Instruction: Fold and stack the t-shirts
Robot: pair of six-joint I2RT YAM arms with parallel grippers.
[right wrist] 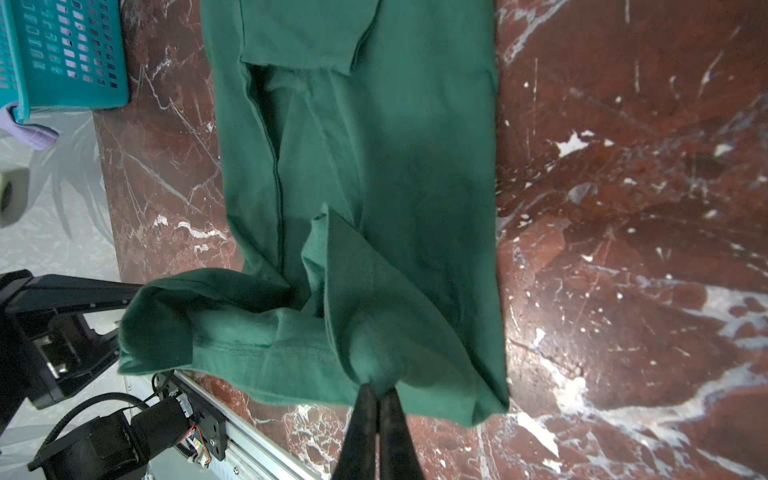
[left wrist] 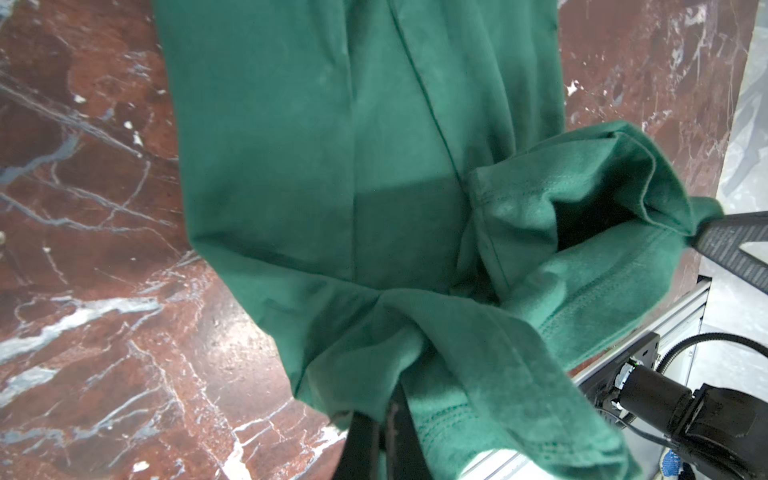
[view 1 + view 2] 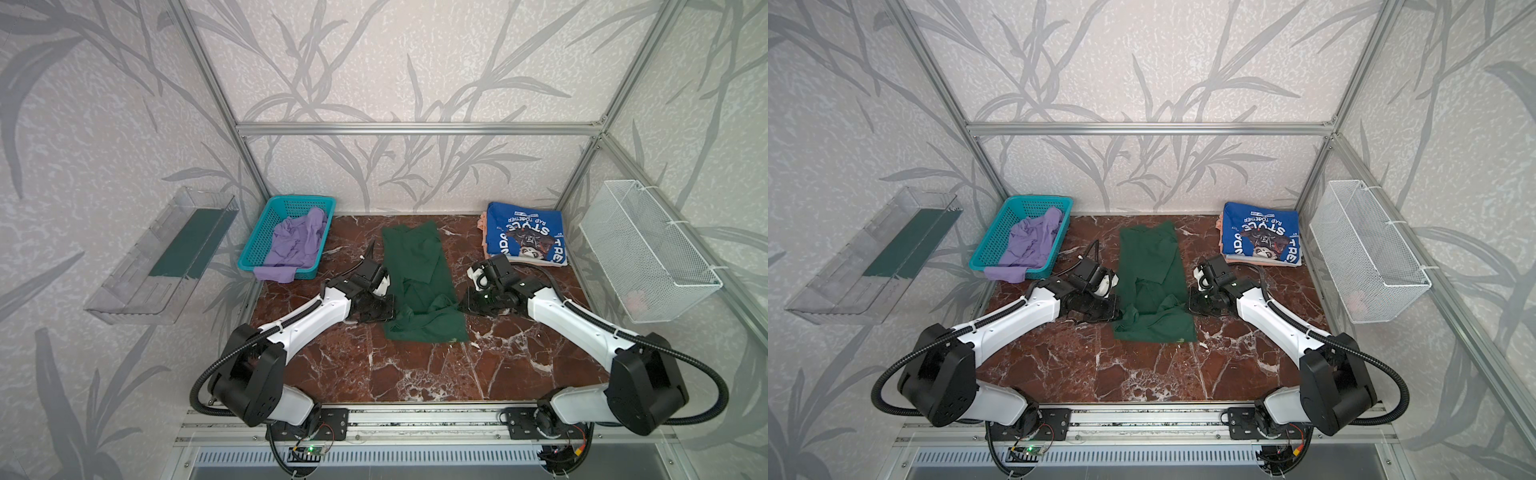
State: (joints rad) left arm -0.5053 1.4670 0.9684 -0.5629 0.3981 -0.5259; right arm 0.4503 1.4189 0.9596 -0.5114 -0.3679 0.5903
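Note:
The dark green t-shirt (image 3: 415, 262) (image 3: 1150, 257) lies as a long strip down the middle of the marble table. My left gripper (image 3: 395, 309) (image 2: 388, 399) is shut on a bunch of the shirt's cloth at its left side, near the front end. My right gripper (image 3: 460, 306) (image 1: 378, 388) is shut on the cloth at the right side. The stitched edge (image 1: 232, 340) sags bunched between them. A purple t-shirt (image 3: 295, 245) is crumpled in the turquoise basket (image 3: 266, 224). The folded blue t-shirt (image 3: 525, 239) lies on a peach one (image 3: 483, 226) at the back right.
A clear plastic bin (image 3: 162, 253) hangs on the left wall and a white wire basket (image 3: 648, 249) on the right wall. The aluminium rail (image 3: 415, 415) with both arm bases runs along the table's front edge. Bare marble (image 3: 415, 374) shows in front of the green shirt.

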